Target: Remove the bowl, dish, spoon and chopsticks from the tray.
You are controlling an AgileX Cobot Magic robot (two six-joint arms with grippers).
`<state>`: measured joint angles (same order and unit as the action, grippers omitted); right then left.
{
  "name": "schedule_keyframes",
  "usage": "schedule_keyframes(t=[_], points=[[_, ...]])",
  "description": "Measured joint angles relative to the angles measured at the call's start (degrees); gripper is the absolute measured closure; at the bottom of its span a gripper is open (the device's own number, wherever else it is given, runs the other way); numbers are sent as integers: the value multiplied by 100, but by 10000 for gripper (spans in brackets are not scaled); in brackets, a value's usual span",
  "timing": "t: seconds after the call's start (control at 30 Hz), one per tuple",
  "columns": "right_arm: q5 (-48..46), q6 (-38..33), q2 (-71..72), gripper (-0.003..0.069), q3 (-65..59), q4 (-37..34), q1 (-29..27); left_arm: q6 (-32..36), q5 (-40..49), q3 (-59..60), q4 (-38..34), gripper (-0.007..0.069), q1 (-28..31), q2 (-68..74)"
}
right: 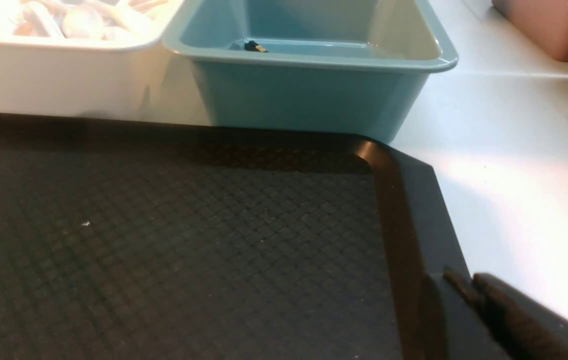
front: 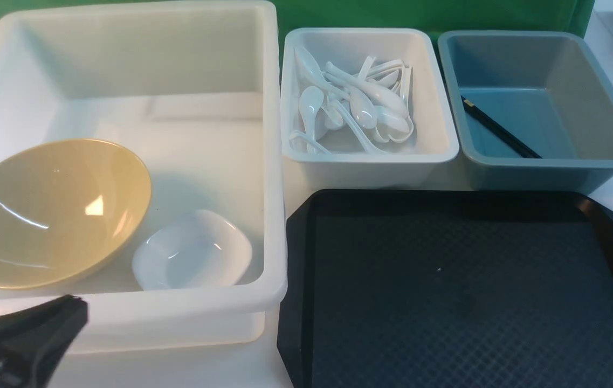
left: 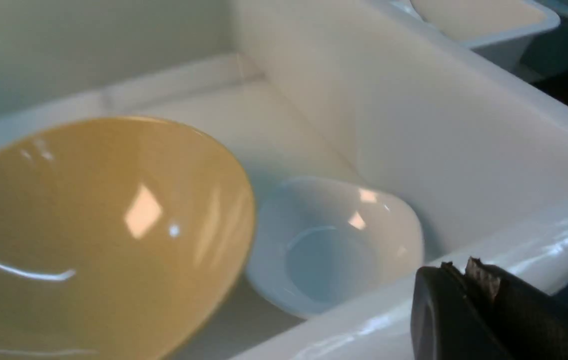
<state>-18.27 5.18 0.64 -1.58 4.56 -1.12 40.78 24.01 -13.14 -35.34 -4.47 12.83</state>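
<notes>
Bowl (front: 50, 210), dish (front: 192, 250) in tub (front: 276, 161)

- Front view: high between arms, looking forward and down over big white tub (front: 271, 161), tray (front: 295, 269).
- Left wrist: close, into that tub.
- Right wrist: low over tray, facing blue-grey tub (right: 308, 95).

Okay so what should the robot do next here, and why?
Probably just pull both arms back and stop. The tray shows bare; the bowl and dish sit in the big white tub, and the chopsticks lie in the blue-grey tub.
</notes>
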Motion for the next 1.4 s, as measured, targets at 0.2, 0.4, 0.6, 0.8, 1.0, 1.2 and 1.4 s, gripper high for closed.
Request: schedule_keyframes(t=[0.2, 0.4, 0.6, 0.8, 1.0, 1.2, 1.4], points=[[0, 0, 0, 561, 0, 0, 0, -1360, -880, 323, 1537, 613, 45, -1225], [0, 0, 1, 559, 0, 0, 0, -4170, -536, 559, 3723, 613, 375, -1359], [0, 0, 1, 558, 0, 0, 0, -4761, 114, 999, 4129, 613, 405, -1359], [0, 0, 1, 552, 0, 0, 0, -4601, -316, 1400, 3534, 613, 405, -1363], [0, 0, 1, 545, 0, 4, 0, -4272, -394, 1416, 3416, 613, 405, -1363], [0, 0, 1, 539, 0, 4, 0, -4266, -399, 1418, 3411, 613, 405, -1363], [0, 0, 1, 530, 0, 4, 0, -4255, -405, 1418, 3379, 613, 405, -1363]])
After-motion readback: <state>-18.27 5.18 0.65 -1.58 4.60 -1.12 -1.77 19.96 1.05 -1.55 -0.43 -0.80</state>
